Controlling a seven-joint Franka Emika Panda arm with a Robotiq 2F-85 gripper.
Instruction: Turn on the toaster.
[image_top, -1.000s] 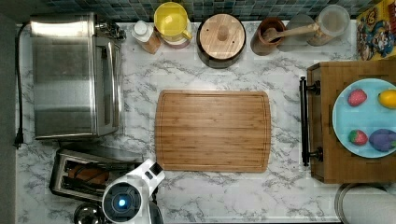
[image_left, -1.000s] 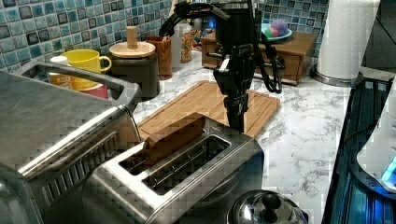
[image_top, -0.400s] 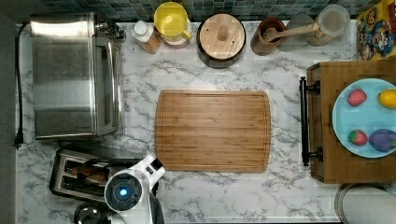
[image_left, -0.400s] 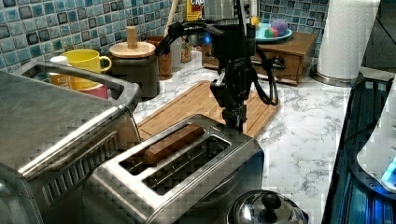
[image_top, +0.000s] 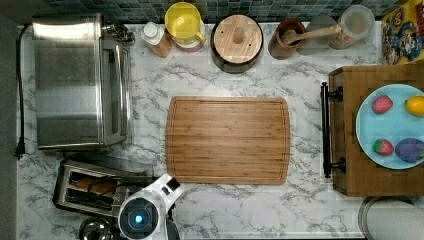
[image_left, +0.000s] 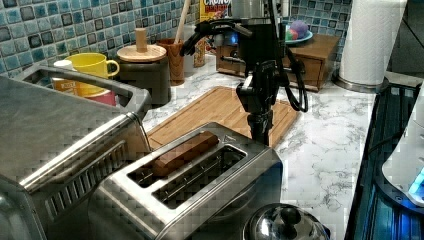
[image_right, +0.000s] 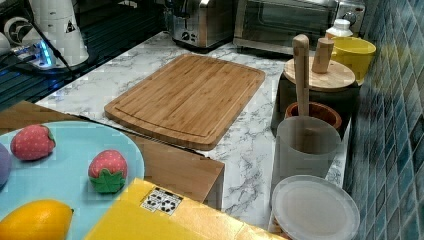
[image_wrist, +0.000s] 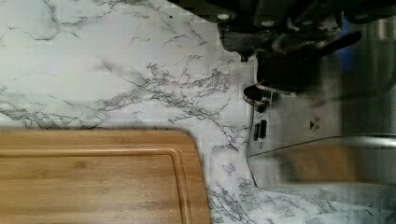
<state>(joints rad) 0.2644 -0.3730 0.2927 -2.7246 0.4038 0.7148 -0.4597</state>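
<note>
Toaster (image_right: 202, 22) beyond cutting board (image_right: 187, 97).

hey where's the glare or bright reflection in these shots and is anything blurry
Top view: a bright streak of glare runs along the toaster oven top edge. Left view: the toaster sides reflect softly, and the near lid knob looks soft. Wrist view: the toaster face and the brown reflection in its side are smeared, while the cutting board stays fairly crisp. Right view: a blue glow sits at the arm base.
</note>
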